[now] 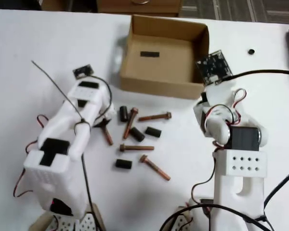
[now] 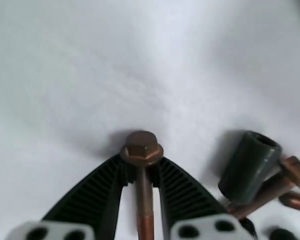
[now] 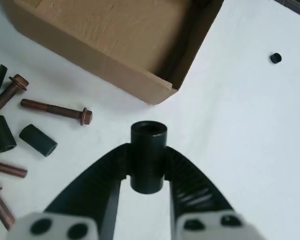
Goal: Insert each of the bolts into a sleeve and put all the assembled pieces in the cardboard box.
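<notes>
Left gripper (image 2: pixel 142 166) clamps 1 bolt (image 2: pixel 142 149); right gripper (image 3: pixel 147 152) clamps 1 sleeve (image 3: pixel 148 134). Align bolt shank coaxially with sleeve bore before inserting.

Through my left wrist camera I see the left gripper (image 2: pixel 142 172) closed on a copper-coloured metal bolt with a hexagonal head (image 2: pixel 141 148). The two black ribbed fingers (image 2: pixel 97 192) press the shank from both sides, and the head sticks out just beyond their tips, over the white table (image 2: pixel 90 65). I cannot tell if the head touches the table. Near the gripper lies a dark hollow cylindrical sleeve (image 2: pixel 249 167), tilted, with one open end visible. More copper-coloured bolts (image 2: pixel 267 190) lie touching this sleeve, partly cut off by the edge of the view.
</notes>
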Controlling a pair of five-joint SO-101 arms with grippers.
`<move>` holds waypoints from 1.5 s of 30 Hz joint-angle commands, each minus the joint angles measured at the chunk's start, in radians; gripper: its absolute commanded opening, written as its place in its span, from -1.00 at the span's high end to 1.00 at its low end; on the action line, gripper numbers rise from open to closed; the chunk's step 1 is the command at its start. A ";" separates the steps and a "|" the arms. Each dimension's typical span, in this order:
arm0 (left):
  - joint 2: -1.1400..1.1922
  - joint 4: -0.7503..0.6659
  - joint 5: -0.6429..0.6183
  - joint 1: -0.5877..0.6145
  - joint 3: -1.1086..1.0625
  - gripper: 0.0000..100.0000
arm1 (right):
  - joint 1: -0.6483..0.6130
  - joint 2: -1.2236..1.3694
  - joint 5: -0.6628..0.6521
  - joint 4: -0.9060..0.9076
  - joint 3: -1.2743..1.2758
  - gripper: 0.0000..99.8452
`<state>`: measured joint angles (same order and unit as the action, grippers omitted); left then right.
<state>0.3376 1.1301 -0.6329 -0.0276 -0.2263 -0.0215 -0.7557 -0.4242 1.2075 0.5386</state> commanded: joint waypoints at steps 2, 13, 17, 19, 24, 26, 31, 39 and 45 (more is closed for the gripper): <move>-0.120 0.193 0.104 0.008 0.252 0.96 | 0.008 -0.044 0.098 -0.071 -0.008 0.96; -0.563 0.428 0.353 -0.028 0.585 0.96 | -0.107 -0.403 0.226 -0.076 0.064 0.96; -0.617 0.546 0.358 -0.066 0.567 0.96 | -0.114 -0.521 0.308 -0.042 0.132 0.96; -0.646 0.586 0.358 -0.078 0.565 0.96 | -0.116 -0.572 0.305 -0.015 0.155 0.96; -0.786 0.601 0.359 -0.172 0.564 0.96 | -0.280 -0.717 0.313 0.088 0.172 0.96; -0.829 0.606 0.347 -0.207 0.561 0.96 | -0.363 -0.766 0.316 0.113 0.173 0.96; -0.910 0.598 0.307 -0.275 0.426 0.96 | -0.472 -0.812 0.497 0.205 0.173 0.96; -1.108 0.341 0.311 -0.347 0.148 0.96 | -0.515 -0.825 0.526 0.308 0.207 0.96; -1.120 0.209 0.311 -0.410 0.084 0.96 | -0.615 -0.920 0.525 0.280 0.325 0.96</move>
<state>-0.7564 1.4124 -0.3184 -0.4051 -0.1389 -0.6076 -1.6364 0.0928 1.5067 0.8209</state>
